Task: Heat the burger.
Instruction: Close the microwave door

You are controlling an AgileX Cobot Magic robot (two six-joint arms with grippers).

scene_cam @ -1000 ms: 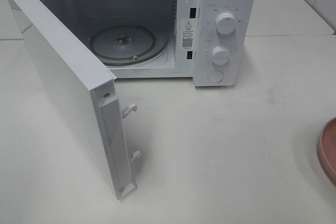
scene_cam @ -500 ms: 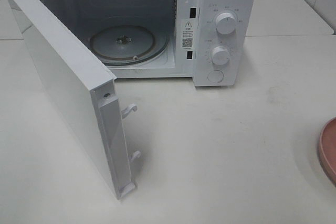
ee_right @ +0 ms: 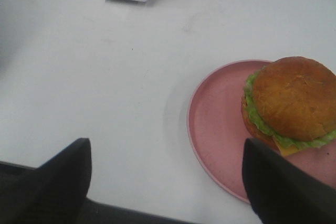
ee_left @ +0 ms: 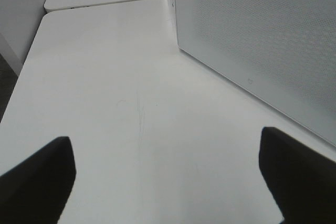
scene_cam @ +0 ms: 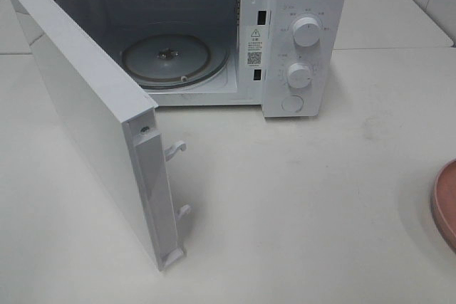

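The microwave point(scene_cam: 214, 33) stands with its door point(scene_cam: 92, 119) swung wide and its glass turntable point(scene_cam: 167, 58) bare, so the oven looks ready, but the burger point(ee_right: 289, 106) has not been moved: it sits on the pink plate point(ee_right: 220, 124), well apart from the microwave on its control-panel side. The right gripper point(ee_right: 165, 182) hangs spread wide and empty, the burger just beside one finger. The left gripper point(ee_left: 168, 177), likewise agape, holds nothing near the door.

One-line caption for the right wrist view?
Open right gripper above the table, burger on a pink plate nearby.
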